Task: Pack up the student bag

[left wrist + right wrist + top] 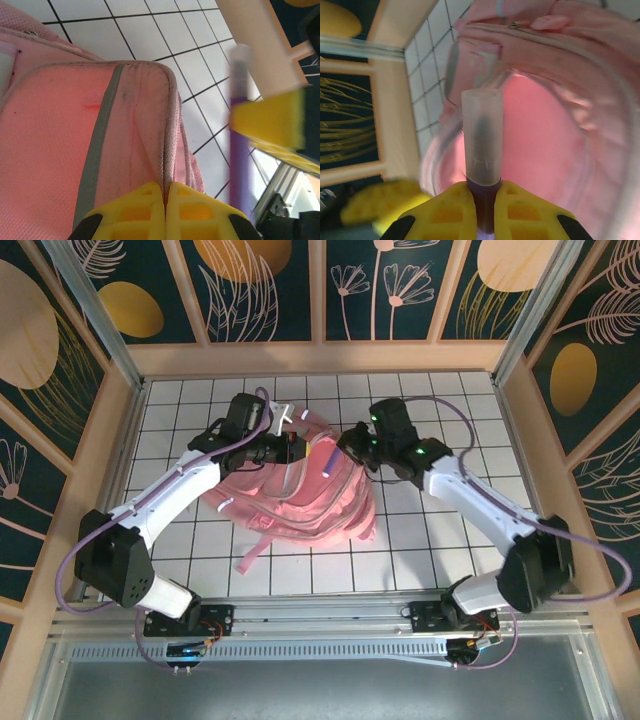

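Nearest us, the student bag [300, 505] lies in the middle of the tiled desk [430, 540]. At its far rim our left hand [165, 195] is clamped shut on the bag's edge seam. Beside it, our right hand [484, 200] grips a purple marker [482, 135], its clear cap pointing into the bag's open mouth.

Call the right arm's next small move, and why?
Probably ease the purple marker with the frosted cap forward into the large pink fabric backpack: the right gripper grips it aimed at the open mouth, whose rim the left gripper pinches.
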